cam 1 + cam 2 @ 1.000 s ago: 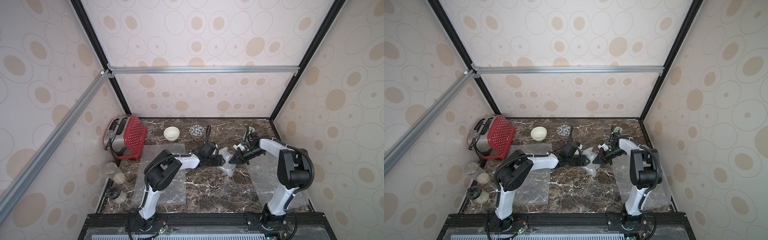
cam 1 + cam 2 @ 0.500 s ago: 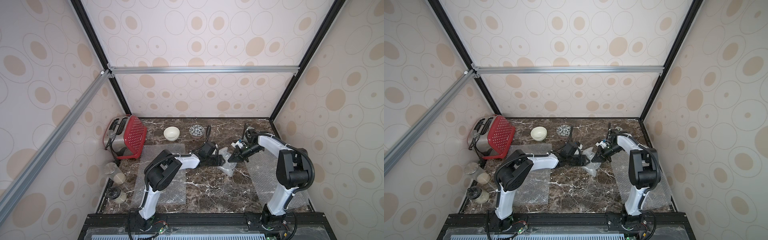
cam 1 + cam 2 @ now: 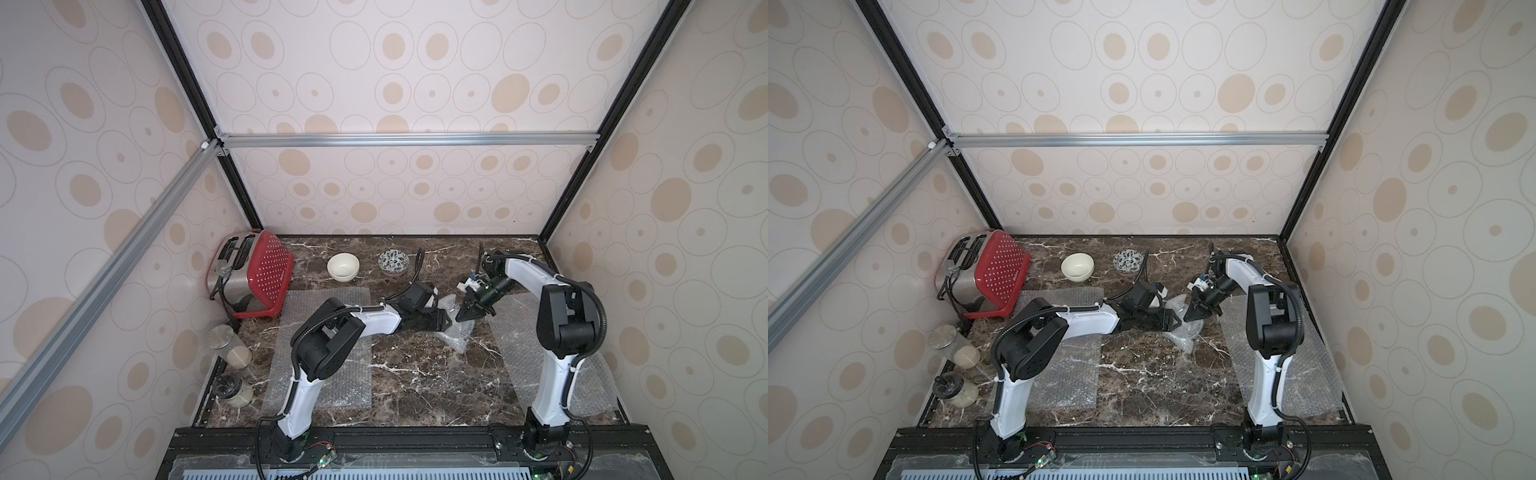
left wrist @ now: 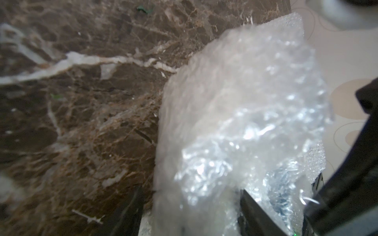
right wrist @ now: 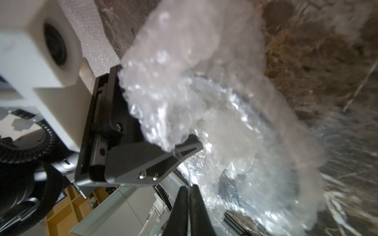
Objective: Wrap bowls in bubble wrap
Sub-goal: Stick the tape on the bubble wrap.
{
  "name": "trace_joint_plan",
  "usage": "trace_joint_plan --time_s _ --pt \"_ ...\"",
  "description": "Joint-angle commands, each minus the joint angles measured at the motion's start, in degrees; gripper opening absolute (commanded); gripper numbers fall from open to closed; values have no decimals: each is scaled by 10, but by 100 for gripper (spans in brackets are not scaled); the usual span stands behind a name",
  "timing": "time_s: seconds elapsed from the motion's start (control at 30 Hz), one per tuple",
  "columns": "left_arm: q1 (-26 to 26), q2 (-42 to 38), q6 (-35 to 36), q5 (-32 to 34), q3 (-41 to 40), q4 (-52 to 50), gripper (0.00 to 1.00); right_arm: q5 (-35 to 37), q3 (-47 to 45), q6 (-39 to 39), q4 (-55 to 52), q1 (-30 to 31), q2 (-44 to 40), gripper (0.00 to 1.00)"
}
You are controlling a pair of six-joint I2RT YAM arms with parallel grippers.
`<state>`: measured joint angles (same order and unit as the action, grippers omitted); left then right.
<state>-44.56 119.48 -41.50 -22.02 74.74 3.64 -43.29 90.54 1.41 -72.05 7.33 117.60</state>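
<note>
Mid dark marble worktop [image 3: 415, 374], left pincer [image 3: 445, 322] clasps cloudy crumpled bubble-wrap bundle [image 3: 459, 336]; right pincer [image 3: 462, 316] pressed together at its edge.

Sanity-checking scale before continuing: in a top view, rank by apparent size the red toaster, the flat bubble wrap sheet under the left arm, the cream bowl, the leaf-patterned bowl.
1. flat bubble wrap sheet, partly hidden by the arm
2. red toaster
3. cream bowl and leaf-patterned bowl: nearly alike, too close to rank

Twin high views down over the whole tabletop [image 3: 415, 386]; both wrist views close on one bubble wrap bundle [image 4: 235, 122].
</note>
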Motion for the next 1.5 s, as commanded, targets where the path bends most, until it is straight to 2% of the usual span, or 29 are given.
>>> trace_joint_plan --time_s 0.0,0.2,0.33,0.47,0.9,1.13,1.27,1.47 --pt "11 26 50 17 18 -74 68 10 18 35 -50 7 12 8" --pt "24 17 113 37 25 -123 68 4 22 37 -49 7 18 8" --pt "32 12 186 57 50 -166 68 5 18 34 -47 7 11 8" --pt "33 17 223 37 78 -178 68 4 19 32 -43 7 12 8" --pt "33 55 269 -40 162 -186 67 0 -10 22 -27 6 -27 8" --pt "33 34 238 -45 113 -137 67 -14 -21 18 -7 6 -24 9" --pt "33 27 238 -40 109 -139 67 -24 -5 22 -13 7 2 9" --pt "33 20 235 -37 104 -137 67 -22 -29 17 4 4 12 9"
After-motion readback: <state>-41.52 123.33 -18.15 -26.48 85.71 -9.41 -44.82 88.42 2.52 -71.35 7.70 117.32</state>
